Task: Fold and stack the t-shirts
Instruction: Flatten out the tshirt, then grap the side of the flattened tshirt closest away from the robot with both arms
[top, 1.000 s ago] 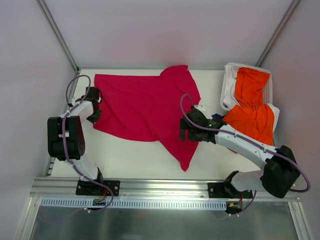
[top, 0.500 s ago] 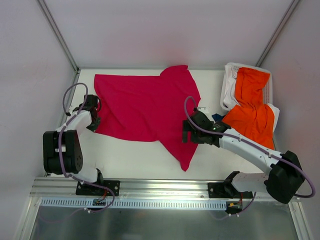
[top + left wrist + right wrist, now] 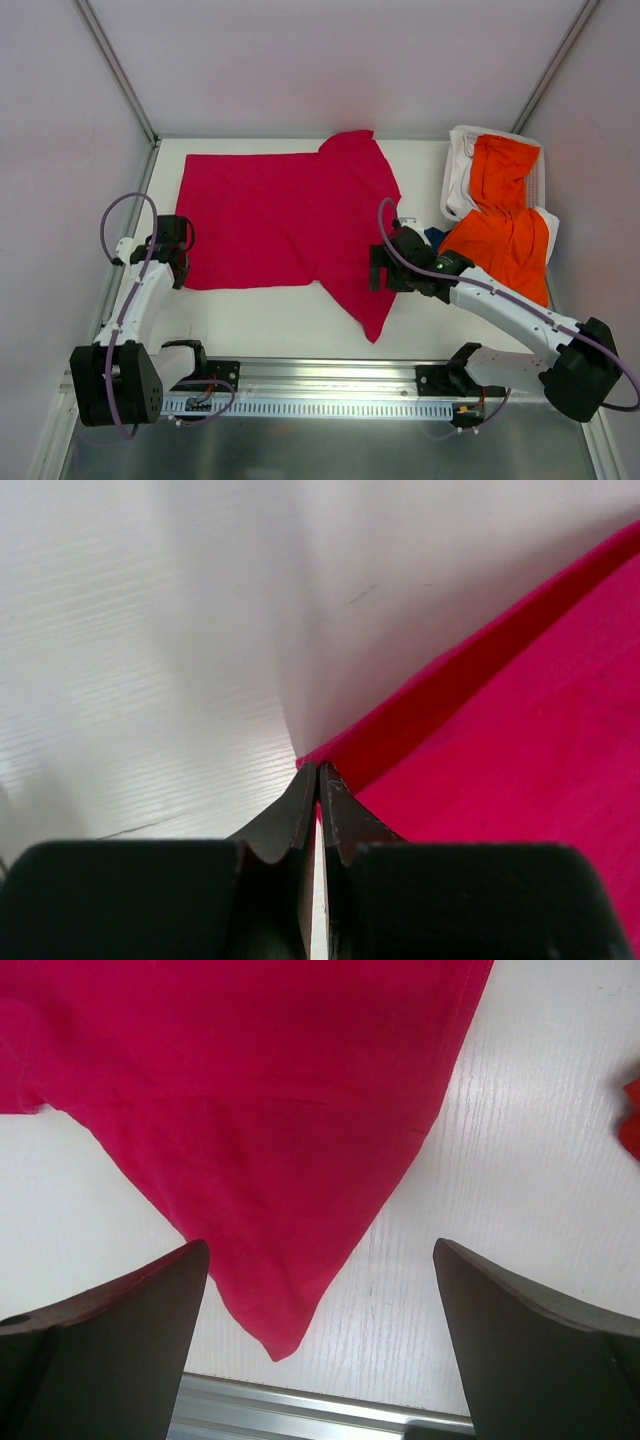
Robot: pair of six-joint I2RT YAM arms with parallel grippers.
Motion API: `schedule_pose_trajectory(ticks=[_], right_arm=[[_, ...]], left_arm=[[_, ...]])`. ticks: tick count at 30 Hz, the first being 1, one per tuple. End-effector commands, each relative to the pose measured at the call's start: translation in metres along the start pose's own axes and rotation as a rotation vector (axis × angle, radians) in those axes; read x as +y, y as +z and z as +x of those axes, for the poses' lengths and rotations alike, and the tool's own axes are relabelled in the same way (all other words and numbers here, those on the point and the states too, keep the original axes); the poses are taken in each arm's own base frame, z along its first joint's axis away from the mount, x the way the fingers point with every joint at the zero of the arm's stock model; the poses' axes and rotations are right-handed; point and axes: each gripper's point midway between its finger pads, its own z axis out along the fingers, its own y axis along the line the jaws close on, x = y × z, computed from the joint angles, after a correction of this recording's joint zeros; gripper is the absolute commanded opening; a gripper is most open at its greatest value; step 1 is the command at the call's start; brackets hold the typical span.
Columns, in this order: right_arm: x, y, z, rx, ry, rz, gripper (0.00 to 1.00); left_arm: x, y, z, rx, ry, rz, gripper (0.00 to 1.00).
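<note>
The crimson t-shirt (image 3: 280, 215) lies spread across the middle of the white table (image 3: 260, 315), with one pointed flap reaching toward the near edge. My left gripper (image 3: 178, 275) is shut on its near-left corner; in the left wrist view the fingertips (image 3: 318, 772) pinch the red hem (image 3: 420, 730). My right gripper (image 3: 378, 272) hovers open over the pointed flap (image 3: 270, 1290), its jaws wide apart with nothing between them. The orange t-shirt (image 3: 505, 220) lies crumpled at the right.
A white basket (image 3: 455, 170) at the back right holds part of the orange t-shirt. A small blue thing (image 3: 432, 236) sits beside it. A metal rail (image 3: 320, 375) runs along the table's near edge. Enclosure walls stand close on the left and right.
My left gripper closed on the shirt's corner and drew it toward the near left, so that edge now lies straight. My right gripper shifted slightly nearer, still open.
</note>
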Motion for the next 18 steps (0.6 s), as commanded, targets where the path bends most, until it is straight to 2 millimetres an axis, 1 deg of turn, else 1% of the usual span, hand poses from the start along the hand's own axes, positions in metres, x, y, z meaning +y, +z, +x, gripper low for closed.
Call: schedule_pose_trajectory(ticks=[1, 2, 3, 4, 5, 7, 8, 9, 12, 14, 15, 16, 17, 18], right_arm=[[-0.002, -0.009, -0.001, -0.009, -0.020, -0.019, 0.99], [-0.001, -0.010, 0.000, -0.009, -0.023, -0.022, 0.99], [-0.001, -0.010, 0.000, -0.007, -0.021, -0.025, 1.00], [-0.001, -0.011, 0.001, -0.003, -0.022, -0.025, 1.00], [-0.001, -0.012, 0.002, -0.002, -0.024, -0.030, 0.99], [-0.002, -0.015, 0.003, -0.001, -0.021, -0.030, 0.99], [-0.002, -0.017, 0.004, -0.006, -0.019, -0.033, 0.99], [-0.004, -0.019, 0.006, -0.004, -0.018, -0.029, 1.00], [-0.007, -0.027, 0.009, -0.010, -0.006, -0.030, 0.99], [-0.010, -0.029, 0.018, 0.001, -0.004, -0.030, 0.99], [-0.008, -0.031, 0.023, 0.008, 0.024, -0.053, 0.99], [-0.011, -0.026, 0.036, 0.039, 0.037, -0.057, 0.99], [-0.008, -0.023, 0.045, 0.061, 0.053, -0.080, 1.00], [0.006, -0.020, 0.051, 0.089, 0.096, -0.154, 0.99]], left_arm=[[0.033, -0.005, -0.004, -0.038, -0.030, -0.086, 0.00], [0.035, -0.007, -0.005, -0.043, -0.035, -0.081, 0.00], [0.036, -0.008, -0.005, -0.042, -0.033, -0.079, 0.08], [0.036, -0.009, -0.005, -0.038, -0.030, -0.073, 0.22], [0.035, -0.011, -0.006, -0.040, -0.028, -0.058, 0.62], [0.034, -0.014, -0.007, -0.041, -0.025, -0.040, 0.93], [0.032, -0.018, -0.010, -0.045, -0.018, -0.022, 0.99], [0.029, -0.021, -0.012, -0.048, -0.015, -0.006, 0.99], [0.027, -0.027, -0.010, -0.028, 0.008, 0.035, 0.99], [0.027, -0.030, -0.005, -0.002, 0.022, 0.064, 0.99], [0.032, -0.027, 0.001, 0.017, 0.032, 0.057, 0.97], [0.033, -0.027, 0.005, 0.026, 0.035, 0.066, 0.96], [0.040, -0.023, 0.013, 0.050, 0.046, 0.055, 0.95], [0.041, -0.021, 0.016, 0.057, 0.048, 0.059, 0.94]])
